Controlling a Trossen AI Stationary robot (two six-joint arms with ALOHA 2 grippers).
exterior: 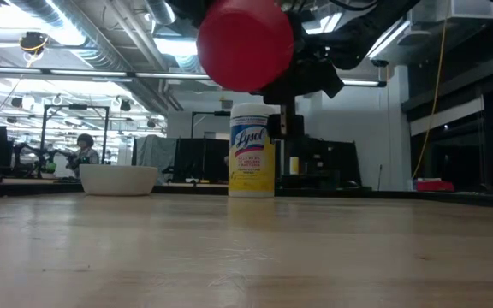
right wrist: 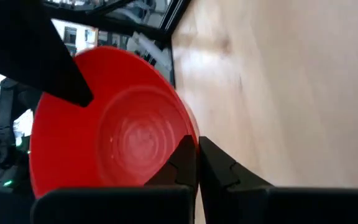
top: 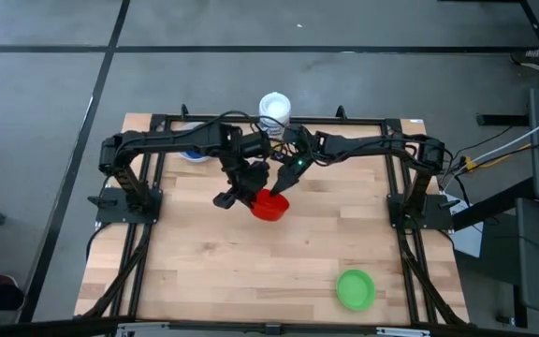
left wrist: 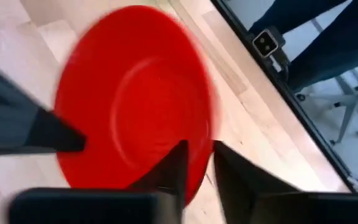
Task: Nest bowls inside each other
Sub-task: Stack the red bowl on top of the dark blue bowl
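Observation:
A red bowl (top: 269, 204) (exterior: 246, 43) hangs high above the table's middle, tipped on its side with its underside toward the near edge. My right gripper (right wrist: 196, 146) (top: 284, 184) is shut on its rim. My left gripper (left wrist: 199, 158) (top: 254, 194) stands at the opposite side of the rim, one finger inside the bowl and one outside, with a narrow gap still showing between them. A green bowl (top: 355, 288) rests on its base near the front right. A white bowl (exterior: 118, 178) sits at the far left, partly under the left arm (top: 193, 153). My right gripper pinches the red bowl's rim (right wrist: 188, 134), one finger inside the bowl and one outside. The fingers come from the table's far right, slanting slightly down. The bowl is lifted clear of the table, tipped on its side. My left gripper straddles the rim (left wrist: 197, 186); whether its fingers touch it, I cannot tell.
A tall white container with a yellow label (exterior: 252, 150) (top: 274, 106) stands at the far edge, behind the lifted bowl. The black frame rails (top: 396, 187) run along both sides of the table. Bare wood lies across the near half.

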